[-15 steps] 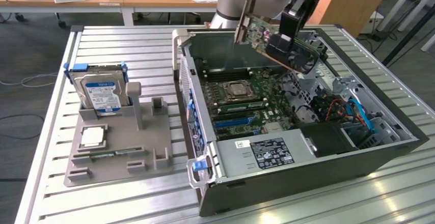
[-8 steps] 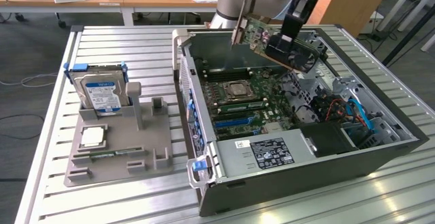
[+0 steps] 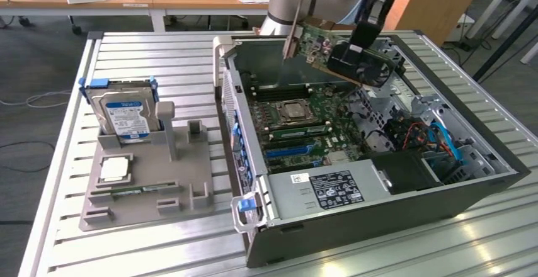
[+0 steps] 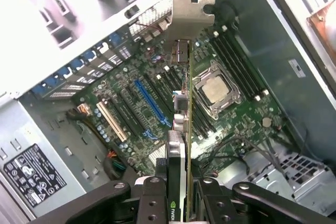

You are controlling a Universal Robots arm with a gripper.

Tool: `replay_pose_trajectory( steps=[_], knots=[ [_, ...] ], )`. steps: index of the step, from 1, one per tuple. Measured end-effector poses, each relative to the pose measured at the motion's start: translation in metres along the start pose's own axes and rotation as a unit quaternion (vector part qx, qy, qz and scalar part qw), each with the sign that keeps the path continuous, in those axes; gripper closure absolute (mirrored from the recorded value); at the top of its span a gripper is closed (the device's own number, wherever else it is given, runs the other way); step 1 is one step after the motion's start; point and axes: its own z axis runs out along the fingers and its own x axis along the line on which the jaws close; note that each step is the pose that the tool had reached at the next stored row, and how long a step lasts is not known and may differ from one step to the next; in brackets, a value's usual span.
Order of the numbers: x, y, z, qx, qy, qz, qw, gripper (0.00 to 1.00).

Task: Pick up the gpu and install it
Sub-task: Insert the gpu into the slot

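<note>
Item: gpu (image 3: 338, 45) (image 4: 184, 129) – green board w/ black cooler, silver bracket; held in air above open PC case (image 3: 378, 217), over motherboard (image 3: 313, 129) (image 4: 131, 93), not seated in any slot
Grip: tool (image 3: 360, 43) (image 4: 181, 195) partly closed, clamped on gpu; card edge-on betw. fingers in wrist view, bracket end farthest from tool
Misc: hard drive (image 3: 125, 114) upright in grey holder (image 3: 143, 192) on tabletop (image 3: 470, 242) – exterior view's left of case

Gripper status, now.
Gripper: shut on the gpu, holding it above the open computer case.
</note>
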Motion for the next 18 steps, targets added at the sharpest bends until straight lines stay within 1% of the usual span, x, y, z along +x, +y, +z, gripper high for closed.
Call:
replay_pose_trajectory(
  steps=[3, 5, 9, 12, 14, 16, 18],
  knots=[
    [0.0, 0.0, 0.0001, -0.0011, 0.0009, -0.024, 0.9997, 0.73],
    [0.0, 0.0, 0.0002, -0.0019, 0.0016, -0.041, 0.9992, 0.73],
    [0.0, 0.0, 0.0005, -0.0035, 0.0028, -0.073, 0.9973, 0.73],
    [0.0, 0.0, 0.0007, -0.0046, 0.0037, -0.098, 0.9951, 0.73],
    [0.0, 0.0, 0.0008, -0.0054, 0.0044, -0.114, 0.9934, 0.73],
    [0.0, 0.0, 0.001, -0.0062, 0.005, -0.131, 0.9913, 0.73],
    [0.0, -0.0001, 0.0011, -0.007, 0.0056, -0.149, 0.9889, 0.73]
  ],
)
